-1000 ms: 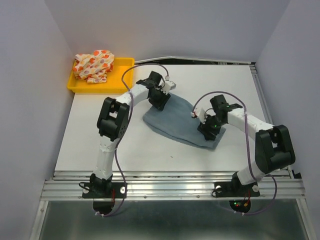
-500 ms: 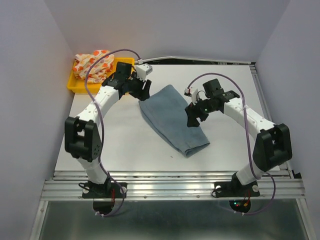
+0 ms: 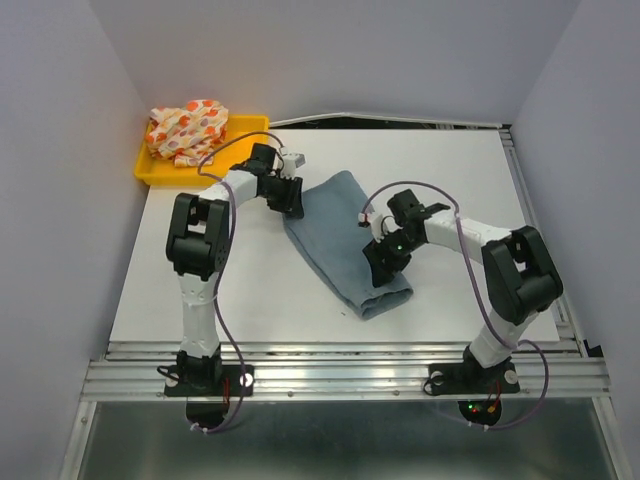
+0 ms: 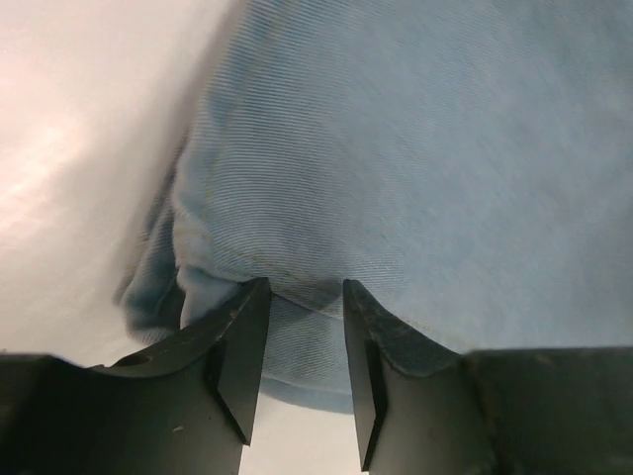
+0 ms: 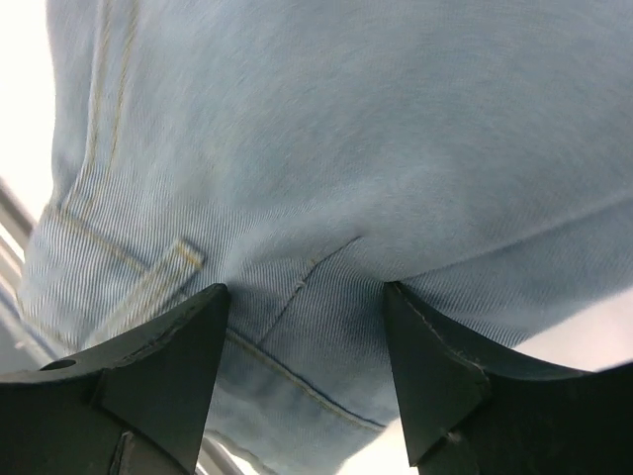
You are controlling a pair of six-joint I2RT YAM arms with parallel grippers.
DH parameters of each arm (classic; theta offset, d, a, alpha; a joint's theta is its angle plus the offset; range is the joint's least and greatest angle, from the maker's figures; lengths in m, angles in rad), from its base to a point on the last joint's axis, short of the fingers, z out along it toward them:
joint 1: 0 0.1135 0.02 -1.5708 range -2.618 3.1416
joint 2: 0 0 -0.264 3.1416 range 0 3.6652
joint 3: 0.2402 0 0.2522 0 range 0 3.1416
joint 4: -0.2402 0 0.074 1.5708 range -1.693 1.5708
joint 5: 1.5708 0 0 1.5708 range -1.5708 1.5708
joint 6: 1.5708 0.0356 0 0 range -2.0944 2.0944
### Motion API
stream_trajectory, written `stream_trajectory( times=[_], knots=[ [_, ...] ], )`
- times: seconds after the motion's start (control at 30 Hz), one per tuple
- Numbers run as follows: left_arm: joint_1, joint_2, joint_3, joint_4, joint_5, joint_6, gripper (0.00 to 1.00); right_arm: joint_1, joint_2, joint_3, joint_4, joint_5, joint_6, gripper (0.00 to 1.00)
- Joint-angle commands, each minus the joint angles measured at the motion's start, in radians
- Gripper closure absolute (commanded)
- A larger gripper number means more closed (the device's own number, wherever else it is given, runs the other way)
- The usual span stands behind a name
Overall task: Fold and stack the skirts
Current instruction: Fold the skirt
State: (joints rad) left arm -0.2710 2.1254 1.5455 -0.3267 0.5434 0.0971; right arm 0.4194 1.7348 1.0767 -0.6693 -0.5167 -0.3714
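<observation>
Since half a second before, I had dropped both arms back onto the folded denim skirt (image 3: 338,228) — left gripper (image 3: 292,197) jaws narrow at its far edge, grip unclear; right gripper (image 3: 381,256) jaws wide.

Narrow gap of the left gripper (image 4: 305,297) closed off ahead by a bunched edge of the denim skirt (image 4: 415,148), bare table (image 4: 69,148) left free outside one finger, wide gap of the right gripper (image 5: 307,292) filled by denim, yellow tray (image 3: 160,174) set well behind the left fingers.
</observation>
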Motion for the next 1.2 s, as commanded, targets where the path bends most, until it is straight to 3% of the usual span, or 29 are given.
stream_trajectory(
  times=[0.0, 0.17, 0.3, 0.43, 0.57, 0.67, 0.83, 1.1, 1.17],
  knots=[
    [0.010, 0.082, 0.163, -0.086, -0.036, 0.024, 0.53, 0.126, 0.005, -0.046, 0.036, -0.091, 0.104, 0.31],
    [0.009, 0.198, 0.368, -0.185, -0.034, 0.052, 0.50, 0.222, 0.038, 0.044, 0.068, -0.299, 0.222, 0.25],
    [0.013, 0.199, 0.508, -0.242, 0.031, 0.120, 0.33, 0.187, 0.010, 0.178, 0.085, -0.341, 0.301, 0.22],
    [0.024, 0.012, 0.369, -0.143, 0.107, 0.156, 0.32, 0.017, -0.017, 0.271, 0.221, -0.296, 0.411, 0.28],
    [0.027, -0.177, 0.082, -0.035, 0.197, 0.188, 0.35, -0.093, 0.093, 0.365, 0.330, -0.264, 0.451, 0.37],
    [0.026, -0.261, -0.047, -0.067, 0.276, 0.242, 0.49, -0.103, 0.224, 0.469, 0.388, -0.262, 0.500, 0.40],
    [0.009, -0.278, -0.207, -0.152, 0.328, 0.358, 0.60, -0.103, 0.391, 0.518, 0.543, -0.278, 0.585, 0.41],
    [-0.010, -0.223, -0.373, -0.157, 0.277, 0.409, 0.69, -0.160, 0.637, 0.620, 0.547, -0.097, 0.608, 0.46],
    [-0.019, -0.194, -0.383, -0.098, 0.233, 0.362, 0.70, -0.203, 0.672, 0.641, 0.545, -0.060, 0.612, 0.46]
  ],
)
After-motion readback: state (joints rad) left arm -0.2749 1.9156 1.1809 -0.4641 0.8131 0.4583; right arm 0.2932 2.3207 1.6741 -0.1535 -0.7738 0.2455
